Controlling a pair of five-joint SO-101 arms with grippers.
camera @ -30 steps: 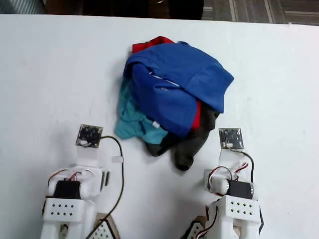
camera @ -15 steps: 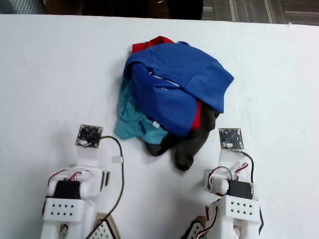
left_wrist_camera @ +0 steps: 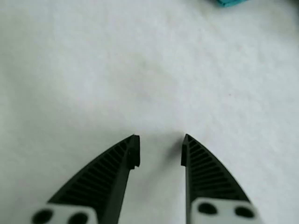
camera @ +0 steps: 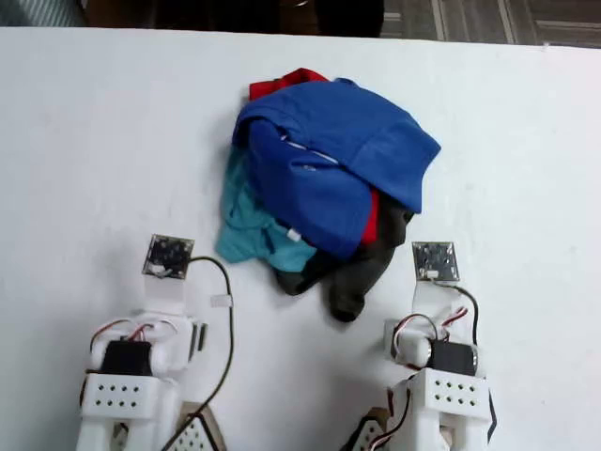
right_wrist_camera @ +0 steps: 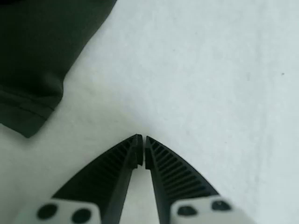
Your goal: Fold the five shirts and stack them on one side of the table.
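Your left hand [left_wrist_camera: 160,149] hangs spread over bare bench [camera: 94,141] by the front edge. Your right hand [right_wrist_camera: 141,150] has its tips pressed nearly together on nothing, just beside the dark shirt [right_wrist_camera: 37,51]. Neither arm has stirred in the last second. The heap of shirts [camera: 324,193] lies mid-bench as it did, with the blue shirt [camera: 376,150] on top and the teal shirt [camera: 246,235], red shirt [camera: 291,83] and dark one poking out beneath. Nothing is folded; I'd judge your first pick is yet to come.

Grey tiled floor [camera: 470,19] and a dark, indistinct shape [camera: 235,14] lie along the high view's top edge
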